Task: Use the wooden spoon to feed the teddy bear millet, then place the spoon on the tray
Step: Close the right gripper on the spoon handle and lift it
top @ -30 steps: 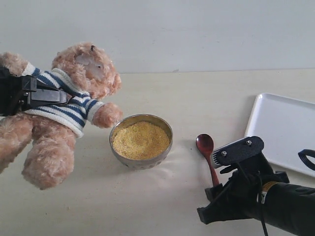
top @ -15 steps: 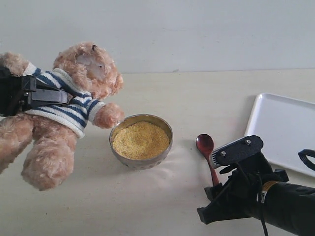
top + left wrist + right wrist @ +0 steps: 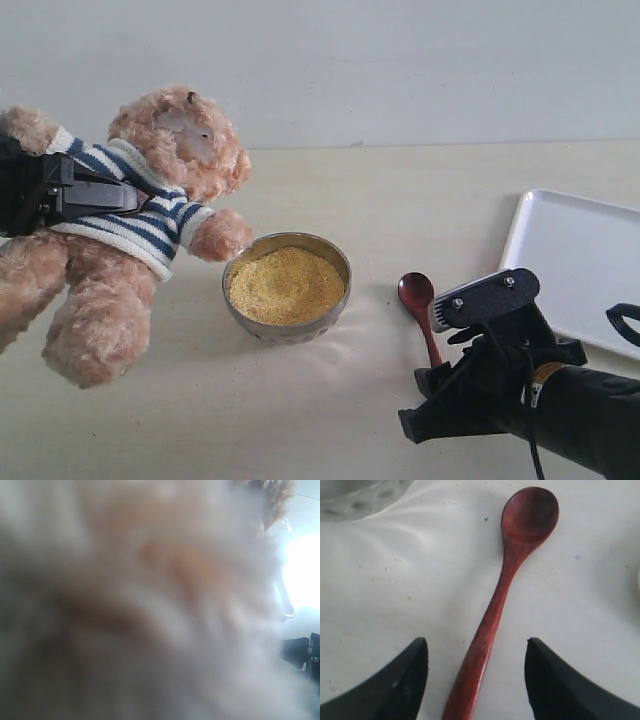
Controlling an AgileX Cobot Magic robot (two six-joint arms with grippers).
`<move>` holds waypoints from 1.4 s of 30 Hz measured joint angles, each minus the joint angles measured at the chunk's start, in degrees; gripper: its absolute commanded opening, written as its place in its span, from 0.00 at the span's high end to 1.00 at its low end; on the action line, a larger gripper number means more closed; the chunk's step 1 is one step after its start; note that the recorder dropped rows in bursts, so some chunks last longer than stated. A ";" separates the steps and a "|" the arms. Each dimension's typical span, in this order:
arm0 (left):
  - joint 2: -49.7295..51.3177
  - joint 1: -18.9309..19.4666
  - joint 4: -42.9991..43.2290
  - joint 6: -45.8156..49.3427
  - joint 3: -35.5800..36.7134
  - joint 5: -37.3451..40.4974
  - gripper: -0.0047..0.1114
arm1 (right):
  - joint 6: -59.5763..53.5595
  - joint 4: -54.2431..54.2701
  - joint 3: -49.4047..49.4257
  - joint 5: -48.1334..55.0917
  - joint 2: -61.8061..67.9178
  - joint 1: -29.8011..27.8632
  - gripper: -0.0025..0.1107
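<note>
Stock as I see it from my station, right arm first.

1. Right gripper [image 3: 475, 647]: jaws apart. Through its wrist camera I see the two black fingers [image 3: 407, 672] standing either side of the spoon handle, with bare table showing between each one and the wood. In the exterior view the right gripper [image 3: 425, 402] sits low at the near edge of the table [image 3: 400, 190].
2. Spoon [image 3: 495, 600]: dark red wood, lying flat on the table, hollow side up, its oval end pointing away from the gripper. In the exterior view the spoon [image 3: 418, 296] lies between bowl and tray, touching neither.
3. Tray [image 3: 580, 260]: white, on the table to the right of the spoon.
4. Bowl [image 3: 285, 330]: round metal, left of the spoon, heaped with yellow millet [image 3: 286, 285].
5. Bear [image 3: 140, 220]: striped shirt, tilted with its head towards the bowl. One paw is just beside the rim; I cannot tell whether it touches.
6. Left gripper [image 3: 110, 195]: clamped on the bear's torso, one black finger lying across the shirt. Its wrist camera gives me mostly blurred fur of the bear [image 3: 150, 580].
</note>
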 measured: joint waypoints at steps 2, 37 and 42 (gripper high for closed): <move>0.00 0.00 0.00 0.00 0.00 0.00 0.92 | 0.65 0.10 0.00 0.00 0.00 0.00 0.48; 0.00 0.00 0.23 0.00 0.00 0.00 0.92 | -18.25 14.02 -9.43 13.79 -9.01 -4.51 0.98; 0.00 0.00 0.23 0.00 0.00 0.00 0.92 | -39.97 13.29 -17.84 40.22 -14.79 -11.86 0.98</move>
